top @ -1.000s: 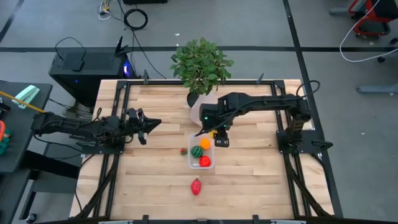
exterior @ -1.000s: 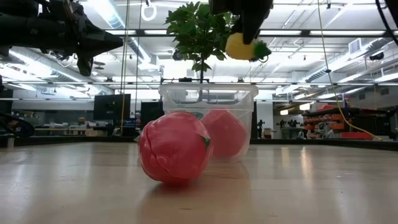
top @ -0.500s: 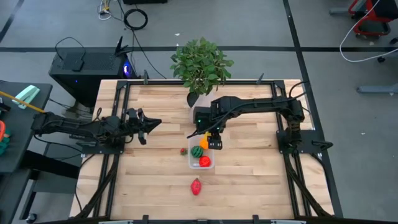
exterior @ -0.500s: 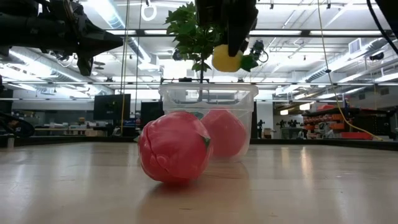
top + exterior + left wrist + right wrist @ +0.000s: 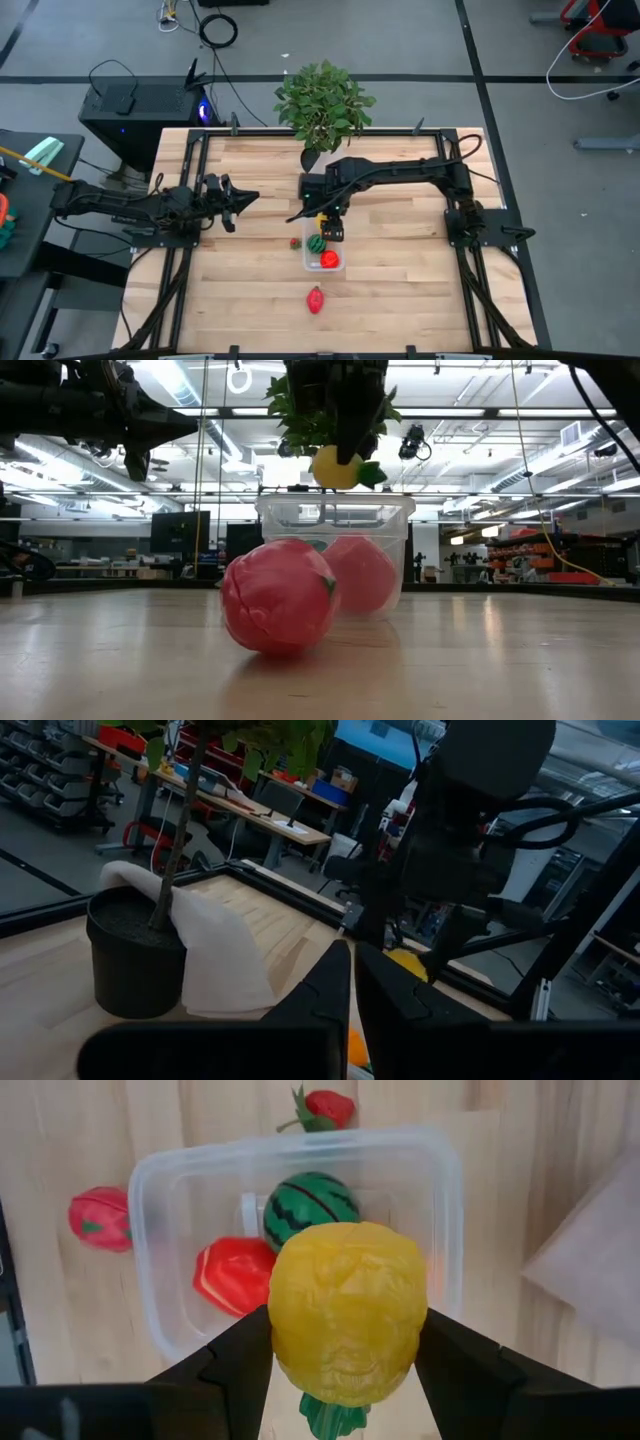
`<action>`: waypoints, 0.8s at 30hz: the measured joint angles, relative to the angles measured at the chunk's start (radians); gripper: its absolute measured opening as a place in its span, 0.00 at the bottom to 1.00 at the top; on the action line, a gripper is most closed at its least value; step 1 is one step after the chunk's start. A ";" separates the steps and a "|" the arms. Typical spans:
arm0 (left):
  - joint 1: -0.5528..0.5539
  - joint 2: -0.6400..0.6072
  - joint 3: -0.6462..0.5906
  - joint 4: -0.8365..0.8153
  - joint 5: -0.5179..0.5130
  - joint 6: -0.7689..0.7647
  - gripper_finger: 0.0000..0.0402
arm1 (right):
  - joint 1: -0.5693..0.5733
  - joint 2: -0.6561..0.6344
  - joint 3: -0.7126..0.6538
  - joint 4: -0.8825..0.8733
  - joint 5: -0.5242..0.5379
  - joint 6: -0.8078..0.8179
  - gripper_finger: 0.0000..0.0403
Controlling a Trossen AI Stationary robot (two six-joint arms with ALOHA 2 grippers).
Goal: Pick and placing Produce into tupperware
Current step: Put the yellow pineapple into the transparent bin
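My right gripper (image 5: 326, 222) hangs over the far half of the clear tupperware tub (image 5: 341, 266), shut on a yellow toy fruit (image 5: 347, 1310) with a green leafy end. In the tub lie a striped green melon (image 5: 312, 1202) and a red piece (image 5: 232, 1273). A small red strawberry (image 5: 296, 241) lies on the table by the tub's left side. A pinkish-red piece (image 5: 316, 299) rests nearer the near edge. My left gripper (image 5: 245, 199) waits shut above the table's left part. My right gripper pinches the yellow fruit across its broad middle (image 5: 285, 1330), one finger (image 5: 235, 1365) on each side. The fingers come from above, pointing down. The fruit is lifted clear, just above the tub's rim (image 5: 335, 500), with its green end (image 5: 372, 474) sticking out sideways.
A big leafy potted plant (image 5: 322, 100) in a pale wrapped pot (image 5: 312, 160) stands at the far edge, right behind my right arm. Black rails (image 5: 180, 270) run along the table's sides. Bare wood lies right of the tub.
My right gripper has carried the yellow fruit toward the table's left and somewhat down, from over the tub's right edge to over the tub itself. It has stayed shut on the fruit. The pieces in the tub and on the table have not moved.
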 joint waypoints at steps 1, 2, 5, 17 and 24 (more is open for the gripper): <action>0.000 0.000 0.000 0.000 0.000 0.000 0.06 | -0.001 0.002 0.000 0.002 0.000 -0.001 0.55; 0.000 0.000 0.000 0.000 0.000 0.000 0.06 | -0.003 0.003 -0.002 0.002 0.000 -0.001 0.55; 0.000 0.000 0.000 0.000 0.000 0.000 0.08 | -0.009 0.003 -0.004 0.023 -0.002 -0.008 0.55; 0.000 0.000 0.000 -0.003 0.000 -0.001 0.06 | -0.027 0.036 -0.007 0.092 -0.042 -0.038 0.55; 0.000 0.000 0.000 -0.007 0.000 -0.001 0.07 | -0.027 0.070 -0.006 0.077 -0.047 -0.020 0.55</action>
